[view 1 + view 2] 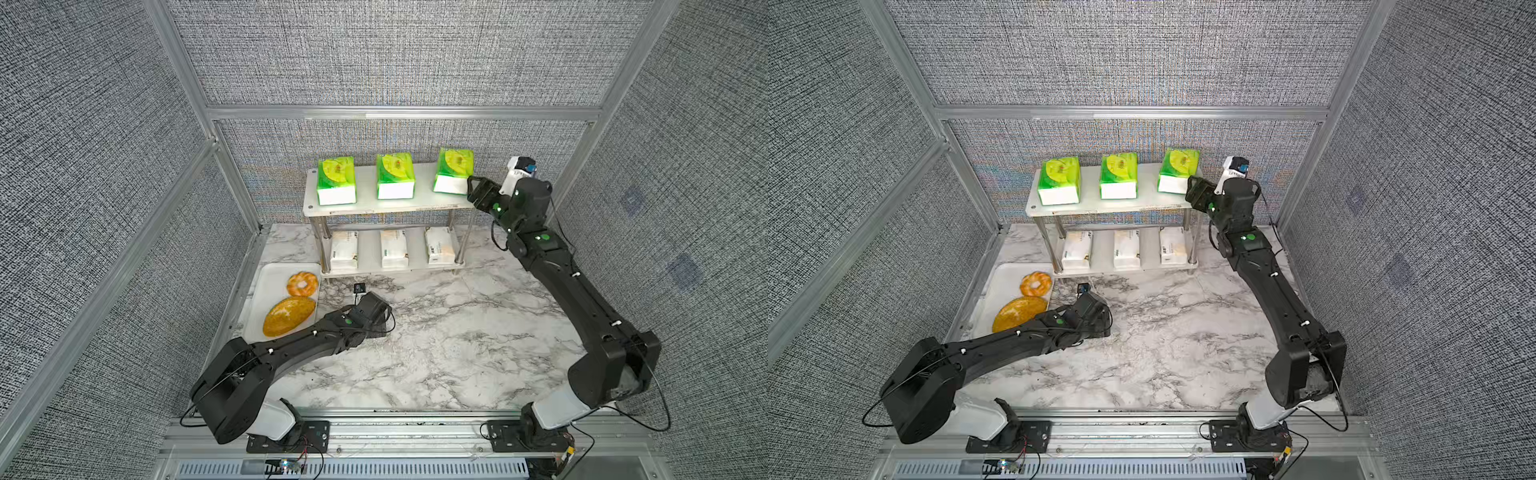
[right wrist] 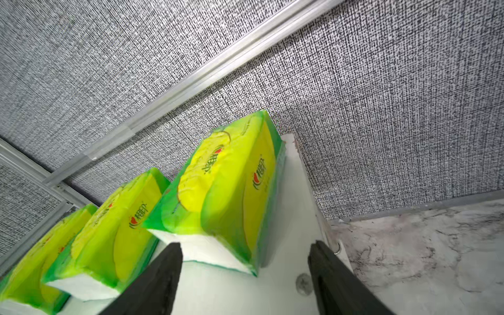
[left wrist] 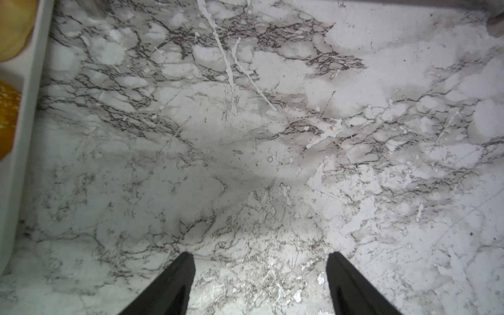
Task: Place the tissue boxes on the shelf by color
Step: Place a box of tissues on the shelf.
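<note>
Three green tissue boxes stand in a row on the shelf's top board (image 1: 365, 205): left (image 1: 336, 180), middle (image 1: 395, 175) and right (image 1: 454, 170). Three white-cream tissue boxes lie on the lower tier: (image 1: 344, 249), (image 1: 394, 248), (image 1: 440, 245). My right gripper (image 2: 245, 248) is open at the top board's right end, just in front of the right green box (image 2: 226, 185). Nothing is between its fingers. My left gripper (image 3: 260, 255) is open and empty, pointing down over bare marble near the shelf's front left leg.
A white tray (image 1: 266, 291) at the left of the marble table (image 1: 436, 332) holds an orange bread ring (image 1: 302, 284) and a loaf (image 1: 289, 316). The tray's rim (image 3: 27, 109) lies close beside the left gripper. Grey fabric walls enclose three sides.
</note>
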You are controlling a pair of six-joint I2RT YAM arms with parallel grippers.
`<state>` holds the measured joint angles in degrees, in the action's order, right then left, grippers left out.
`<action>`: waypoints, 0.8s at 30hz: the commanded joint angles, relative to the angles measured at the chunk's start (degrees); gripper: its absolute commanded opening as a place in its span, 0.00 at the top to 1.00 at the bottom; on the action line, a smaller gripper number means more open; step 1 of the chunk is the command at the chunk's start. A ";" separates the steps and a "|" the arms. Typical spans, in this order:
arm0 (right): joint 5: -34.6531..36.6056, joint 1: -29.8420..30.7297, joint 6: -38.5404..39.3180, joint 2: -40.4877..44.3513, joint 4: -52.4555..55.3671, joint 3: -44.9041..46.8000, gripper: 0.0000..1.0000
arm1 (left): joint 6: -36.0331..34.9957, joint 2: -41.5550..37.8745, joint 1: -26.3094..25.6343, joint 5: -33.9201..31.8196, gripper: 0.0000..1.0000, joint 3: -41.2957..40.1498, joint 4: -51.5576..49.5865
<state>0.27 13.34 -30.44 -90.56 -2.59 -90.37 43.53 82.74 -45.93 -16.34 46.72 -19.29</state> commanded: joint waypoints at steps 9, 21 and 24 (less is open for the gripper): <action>-1.25 0.33 -8.74 -4.20 -8.62 -0.08 0.14 | -0.29 0.13 0.05 0.17 0.19 0.80 0.56; -0.31 0.10 -10.65 -5.20 -10.03 0.72 0.26 | -0.34 -0.71 0.05 -0.12 0.19 0.21 0.57; -0.45 -0.42 -10.86 -4.89 -9.68 1.10 0.31 | -0.37 -0.80 0.06 -0.23 0.19 0.22 0.48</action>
<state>-0.27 13.19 -40.80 -95.74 -11.18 -89.62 43.51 82.15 -45.93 -16.34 47.00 -19.33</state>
